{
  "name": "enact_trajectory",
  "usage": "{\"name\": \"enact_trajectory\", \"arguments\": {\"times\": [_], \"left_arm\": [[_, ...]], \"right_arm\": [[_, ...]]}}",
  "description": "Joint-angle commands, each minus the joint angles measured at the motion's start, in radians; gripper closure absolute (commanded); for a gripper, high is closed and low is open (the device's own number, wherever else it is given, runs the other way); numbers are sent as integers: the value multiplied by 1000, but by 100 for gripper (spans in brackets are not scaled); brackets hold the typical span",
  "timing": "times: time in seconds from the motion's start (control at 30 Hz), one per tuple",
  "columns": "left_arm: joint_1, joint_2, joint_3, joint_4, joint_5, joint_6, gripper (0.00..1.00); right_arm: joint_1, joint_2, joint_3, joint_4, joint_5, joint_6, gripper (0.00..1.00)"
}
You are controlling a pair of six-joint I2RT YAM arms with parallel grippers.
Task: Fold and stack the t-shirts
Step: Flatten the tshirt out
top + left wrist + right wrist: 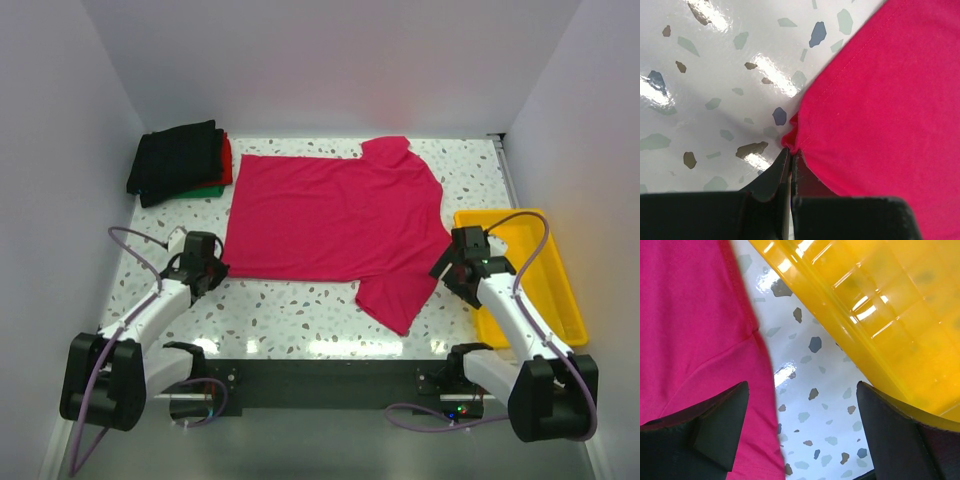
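Pink shirt (335, 215) flat on tabletop (300, 310); soft, light, floppy. Left end effector (791, 156) pinching its hem corner, right end effector (805, 435) spread over sleeve edge. Best gripped at corners.

I see the surface (300, 310) as glossy white, flecked with grey, blue and brown chips, with glare along its 6 o'clock edge. A pink t-shirt (330, 220) lies spread flat over the middle, its hem toward 9 o'clock, one sleeve reaching toward 1 o'clock and the other toward 5 o'clock. At 10 o'clock, in the far corner, sits a stack of folded t-shirts (178, 160), black on top with red and green edges showing beneath. It lies just beside the pink hem; I can't tell whether they touch. At 3 o'clock a yellow tray (556, 290) rests along the edge, with a strip of bare surface between it and the pink cloth.
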Motion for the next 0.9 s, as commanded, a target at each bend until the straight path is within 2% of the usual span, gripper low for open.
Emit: {"name": "enact_trajectory", "arguments": {"times": [0.0,0.27,0.4,0.57,0.73,0.87], "left_arm": [[17,-23,26,-13,-29,25,100],[42,-58,23,-35,-39,43,100],[54,-60,20,-38,-33,54,100],[62,-65,16,-39,-30,62,100],[68,-72,11,-38,-17,66,100],[71,-66,8,-32,-8,65,100]], "right_arm": [[-7,-16,53,13,-21,-37,9],[13,54,49,119,-124,-31,18],[115,73,35,131,-54,27,18],[140,90,9,151,-26,80,20],[166,35,-40,159,-85,120,31],[191,-30,-110,143,-53,188,34]]}}
